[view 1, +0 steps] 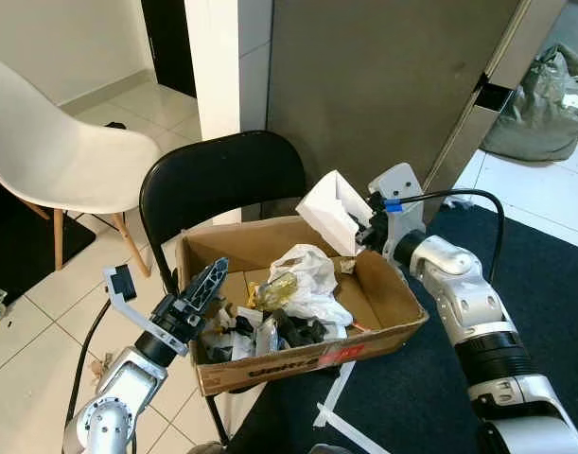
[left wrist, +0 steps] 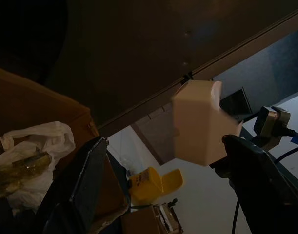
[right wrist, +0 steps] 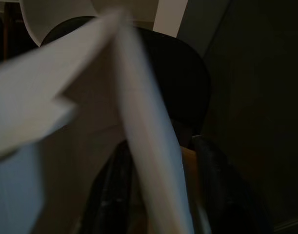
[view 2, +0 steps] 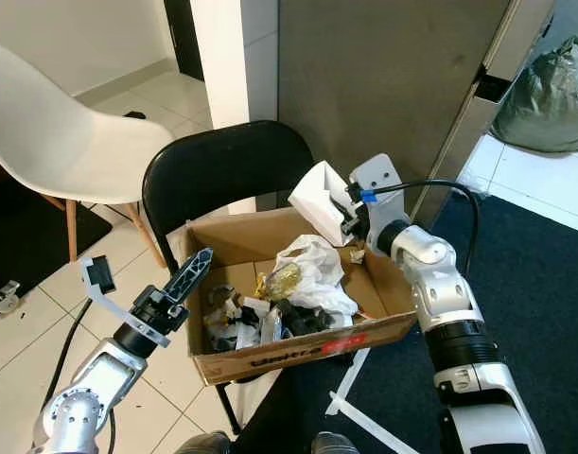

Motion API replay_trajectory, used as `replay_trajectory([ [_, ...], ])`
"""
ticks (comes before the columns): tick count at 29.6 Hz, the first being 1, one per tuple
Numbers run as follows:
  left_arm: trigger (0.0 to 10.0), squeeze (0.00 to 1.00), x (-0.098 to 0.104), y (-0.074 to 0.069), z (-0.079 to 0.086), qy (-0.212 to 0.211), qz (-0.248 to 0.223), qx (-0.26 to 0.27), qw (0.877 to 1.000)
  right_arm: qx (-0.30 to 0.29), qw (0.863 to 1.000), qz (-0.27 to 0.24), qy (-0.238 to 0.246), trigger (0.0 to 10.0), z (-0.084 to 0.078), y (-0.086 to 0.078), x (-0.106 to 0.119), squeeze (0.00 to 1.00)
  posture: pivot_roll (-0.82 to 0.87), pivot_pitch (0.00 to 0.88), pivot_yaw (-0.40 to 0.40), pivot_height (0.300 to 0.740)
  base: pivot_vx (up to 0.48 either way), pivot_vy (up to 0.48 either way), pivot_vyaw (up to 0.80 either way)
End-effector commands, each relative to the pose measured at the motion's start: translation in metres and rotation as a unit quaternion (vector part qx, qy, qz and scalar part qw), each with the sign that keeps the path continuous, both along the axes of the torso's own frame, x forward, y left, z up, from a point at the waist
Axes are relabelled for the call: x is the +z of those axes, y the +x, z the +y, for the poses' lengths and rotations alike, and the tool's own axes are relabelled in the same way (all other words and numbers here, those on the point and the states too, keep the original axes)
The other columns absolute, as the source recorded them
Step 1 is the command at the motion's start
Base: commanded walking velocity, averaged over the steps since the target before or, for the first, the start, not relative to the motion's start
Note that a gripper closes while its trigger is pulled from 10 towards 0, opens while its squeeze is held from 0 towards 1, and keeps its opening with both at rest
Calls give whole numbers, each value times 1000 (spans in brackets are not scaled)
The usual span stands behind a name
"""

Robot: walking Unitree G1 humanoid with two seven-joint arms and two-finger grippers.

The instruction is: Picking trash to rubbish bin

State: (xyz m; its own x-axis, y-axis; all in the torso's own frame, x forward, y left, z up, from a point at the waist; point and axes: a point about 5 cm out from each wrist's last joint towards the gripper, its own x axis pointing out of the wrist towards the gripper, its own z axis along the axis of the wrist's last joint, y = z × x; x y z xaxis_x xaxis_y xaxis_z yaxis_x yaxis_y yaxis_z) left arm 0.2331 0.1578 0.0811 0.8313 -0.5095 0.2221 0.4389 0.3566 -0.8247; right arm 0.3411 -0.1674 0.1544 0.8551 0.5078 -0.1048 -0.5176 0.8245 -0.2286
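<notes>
My right gripper: clenched on a white carton, held in the air just above the far right corner of the cardboard box; in my right wrist view the carton sits blurred between my two dark fingers.

White carton: tilted, its open flap end pointing up and away from the box; clear of the box's rim, not touching what lies inside.

My left gripper: over the near left part of the box, fingers apart and pointing toward the middle; it grasps nothing that I can see. In my left wrist view the fingers stand apart with the carton showing between them, further off.

Cardboard box: open, resting on the seat of a black folding chair; it serves as the bin. Inside lie a crumpled white plastic bag, a yellowish wrapper just left of the bag, and dark scraps toward the near wall.

White chair: well to the left of the box, on the tiled floor.

Dark rug: on the floor to the right of the box.
</notes>
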Motion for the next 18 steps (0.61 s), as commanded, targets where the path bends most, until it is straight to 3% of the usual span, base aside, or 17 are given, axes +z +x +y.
replay_trajectory([
  [1, 10000, 0, -3, -1, 1, 4, 4, 1, 1000, 0, 1000, -15, 1, 10000, 2, 2, 7, 1000, 24, 0, -23, 740, 0, 0, 0],
  [16, 10000, 0, -6, -1, 2, 5, 2, -1, 1000, 6, 1000, -20, 17, 10000, 6, 1, 8, 1000, 23, 0, -27, 740, 0, 0, 0],
  [18, 10000, 0, -6, -1, 2, 6, 2, -2, 1000, 28, 999, -10, 11, 10000, 9, -2, 6, 1000, 23, 0, -27, 740, 0, 0, 0],
])
